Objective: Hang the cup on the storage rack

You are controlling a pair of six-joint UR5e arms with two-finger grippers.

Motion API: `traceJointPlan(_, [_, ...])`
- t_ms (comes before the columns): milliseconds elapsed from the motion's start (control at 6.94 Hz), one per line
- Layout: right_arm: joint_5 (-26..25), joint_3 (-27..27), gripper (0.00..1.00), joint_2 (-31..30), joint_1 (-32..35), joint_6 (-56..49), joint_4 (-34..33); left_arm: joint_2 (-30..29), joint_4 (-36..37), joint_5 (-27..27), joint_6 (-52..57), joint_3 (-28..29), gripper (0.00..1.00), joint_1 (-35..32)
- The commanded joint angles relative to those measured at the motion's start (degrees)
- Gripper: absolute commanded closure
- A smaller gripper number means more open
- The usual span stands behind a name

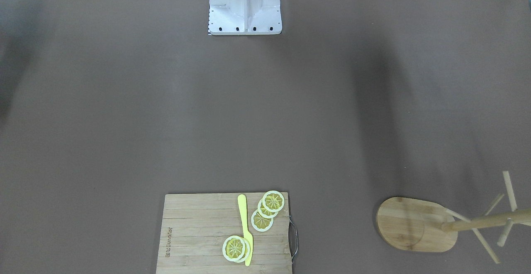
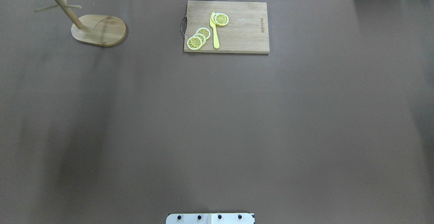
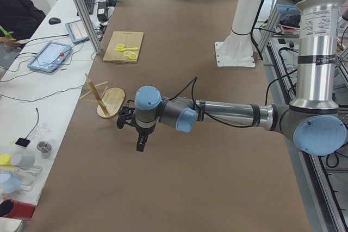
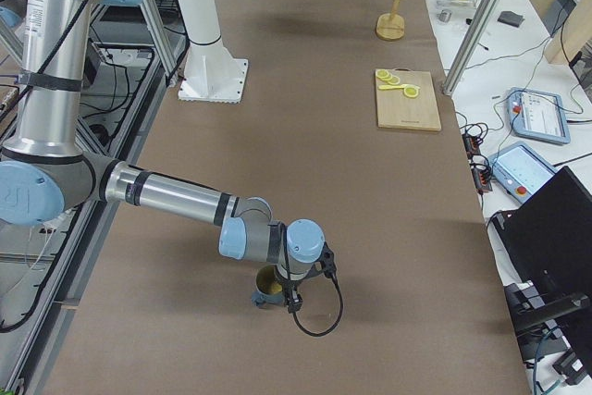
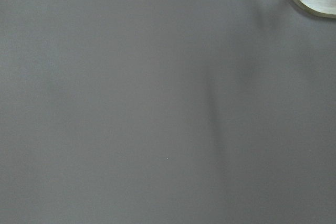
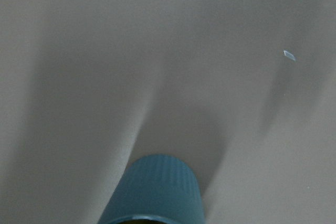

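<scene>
cup (image 4: 266, 293) is standing near the table's right end, right pincer (image 4: 290, 300) hanging over it | left pincer (image 3: 140, 146) is hovering beside rack (image 3: 107, 100) at far left corner | both pincers: open or closed, cannot tell | risk: loose hold over long carry dropping cup, clipping thin pegs

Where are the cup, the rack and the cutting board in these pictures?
cup (image 6: 157, 190): right wrist view, on its blue outer wall.
rack (image 2: 101, 30): overhead view, on its oval base.
cutting board (image 2: 244, 30): overhead view, on bare wood.

A robotics lab: industrial arm (image 3: 228, 113), teach pendants (image 3: 51, 55) and aluminium framing (image 3: 82, 12) around the table (image 3: 217, 183).
</scene>
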Motion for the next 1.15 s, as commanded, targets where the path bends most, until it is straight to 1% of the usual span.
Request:
traceJointPlan(0, [-0.5,-0.5,0.00,-0.3,0.0,-2.1,0.1,-0.2,0.0,0.0,0.0,0.0,0.01,0.0])
traceJointPlan(144, [-0.5,-1.0,0.02,-0.2,0.0,-2.2,0.1,-0.3,0.0,0.0,0.0,0.0,0.01,0.0])
traceJointPlan(288, [-0.7,-1.1,0.46,0.0,0.0,-2.2,0.1,-0.4,0.1,0.0,0.0,0.0,0.01,0.0])
traceJointPlan(432, [-2.7,-1.2,0.89,0.7,-0.3,-4.6,0.8,-0.5,0.1,0.0,-0.1,0.3,0.01,0.0])
traceJointPlan(721, [-2.5,-1.5,1.00,0.7,-0.3,-4.9,1.6,-0.9,0.0,0.0,0.0,1.3,0.01,0.1])
traceJointPlan(865, [-2.2,-1.0,1.00,0.7,-0.3,-4.2,1.6,-0.9,0.0,0.0,0.0,1.3,0.01,0.1])
traceJointPlan(1009, [-1.3,1.4,1.00,0.7,-0.2,-2.9,0.7,-0.9,0.0,0.0,0.0,1.2,0.01,0.1])
